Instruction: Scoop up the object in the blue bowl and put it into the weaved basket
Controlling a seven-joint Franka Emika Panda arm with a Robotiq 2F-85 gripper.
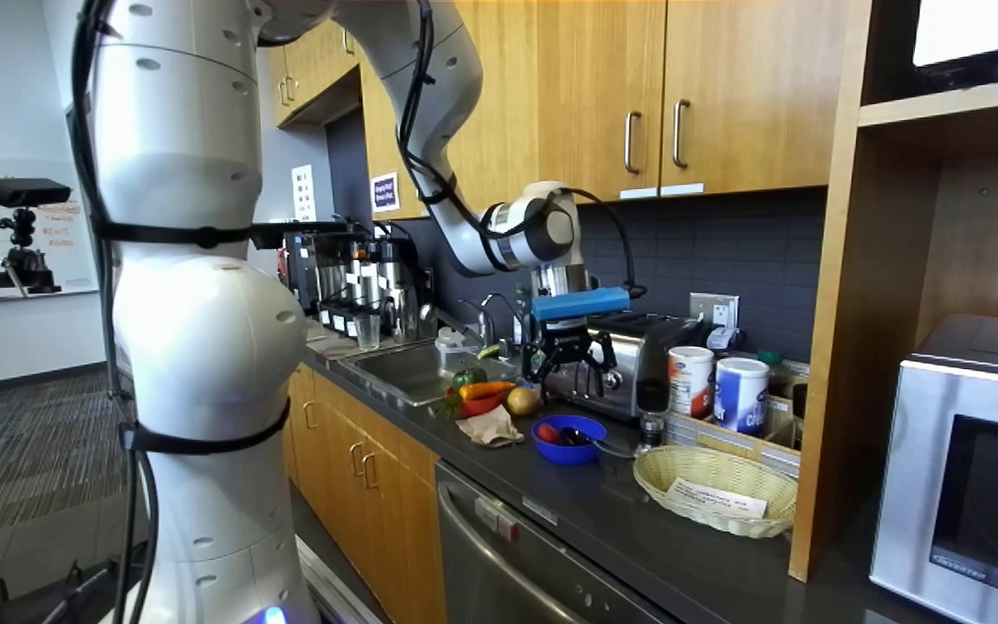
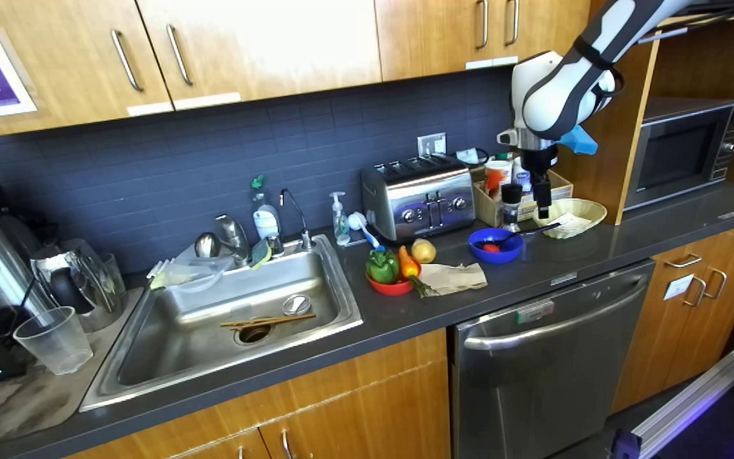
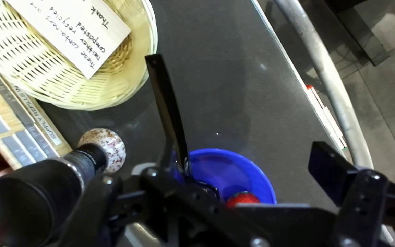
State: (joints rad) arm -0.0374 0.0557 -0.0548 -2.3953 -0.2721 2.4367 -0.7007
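Observation:
The object is a red strawberry-like lump (image 3: 242, 198) in the blue bowl (image 3: 231, 168), partly hidden by my gripper in the wrist view. It also shows in both exterior views (image 1: 547, 433) (image 2: 491, 248). A black spoon (image 3: 170, 113) rests in the bowl (image 1: 568, 452) (image 2: 497, 256), its handle sticking out over the rim toward the weaved basket (image 3: 125, 92). The pale basket (image 1: 664, 490) (image 2: 596, 213) stands beside the bowl and holds a paper note. My gripper (image 3: 249, 161) is open and empty above the counter near the bowl and spoon, pointing down (image 1: 570, 364) (image 2: 543, 204).
A pepper grinder (image 3: 74, 168) stands close beside the bowl and basket. Behind are a toaster (image 2: 421, 204) and a box of cans (image 1: 729, 433). A red bowl of vegetables (image 2: 392, 288), a potato (image 2: 424, 250) and brown paper (image 2: 453, 278) lie sinkward. A wooden panel (image 1: 828, 347) borders the basket.

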